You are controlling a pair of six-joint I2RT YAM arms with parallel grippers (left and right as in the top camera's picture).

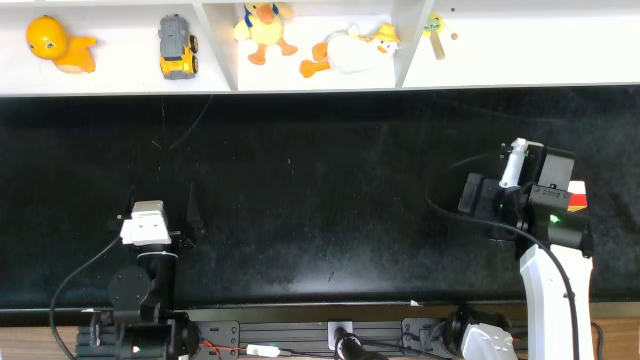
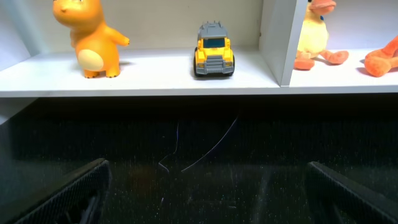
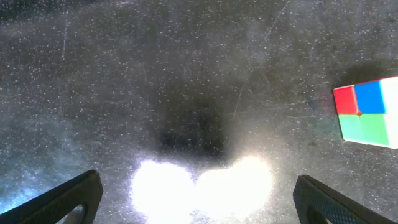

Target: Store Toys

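Right hand (image 3: 198, 200), spread wide ready for a grasp, hangs above the desk (image 3: 155, 74) with the cube (image 3: 368, 112) just beside it (likely the last unshelved toy); left hand (image 2: 205, 196) also spread.

The black bench (image 3: 124, 74) is glossy and scratched; beside the smooth plastic truck (image 2: 214, 50), the duck (image 2: 314, 31) looks soft plush.

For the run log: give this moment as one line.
cube: on table, not stored | truck: on shelf | left jaws: open, empty | right jaws: open, empty, near cube
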